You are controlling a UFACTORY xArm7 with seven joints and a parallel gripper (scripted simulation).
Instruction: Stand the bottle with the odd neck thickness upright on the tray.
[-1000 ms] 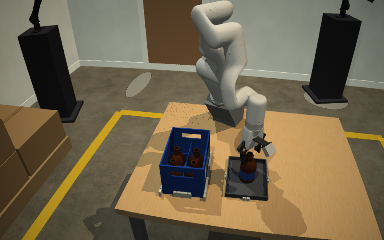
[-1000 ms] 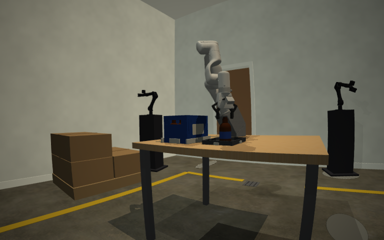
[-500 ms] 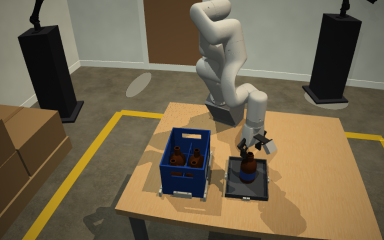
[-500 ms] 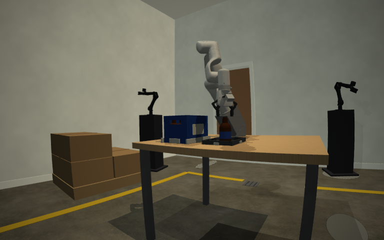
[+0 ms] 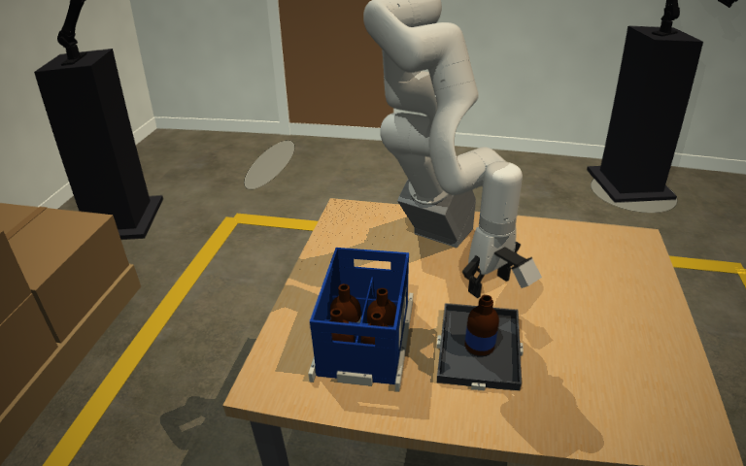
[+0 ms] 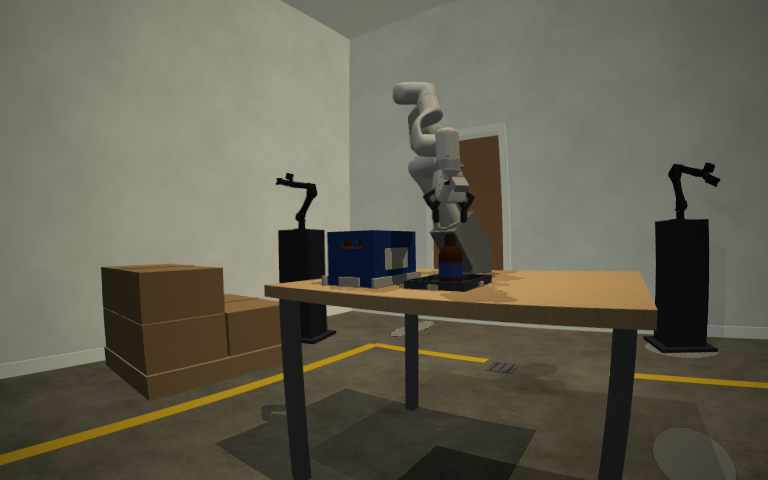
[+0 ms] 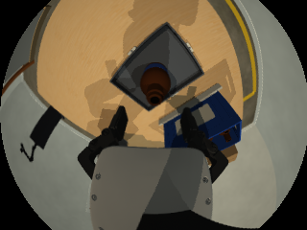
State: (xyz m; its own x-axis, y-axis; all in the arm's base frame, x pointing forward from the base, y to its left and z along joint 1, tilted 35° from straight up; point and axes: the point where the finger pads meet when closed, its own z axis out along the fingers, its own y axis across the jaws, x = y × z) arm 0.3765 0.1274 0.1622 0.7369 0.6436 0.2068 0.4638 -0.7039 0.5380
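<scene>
While we look down on the worktop (image 5: 593, 307):
Jaws: we see them spread wide, empty, above the bottle's mouth.
Bottle (image 5: 482, 333): upright on the tray (image 5: 508, 375).
Crate (image 5: 357, 351): we count four bottles inside.

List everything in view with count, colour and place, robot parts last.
Table: one, light wood, centre.
Crate: one, blue, table's left part.
Bottles in crate: four, brown, upright in its compartments.
Tray: one, dark grey, right of the crate.
Bottle on tray: one, brown with blue band, upright.
Cardboard boxes: stack, tan, floor at left.
Pedestals: two, black, at the back, each bearing a small black arm.
Door: one, brown, back wall.
Floor line: yellow, around the table.
Arm: one, white, base on table's rear.
Gripper: one, jaws open, above the tray bottle, holding nothing.
</scene>
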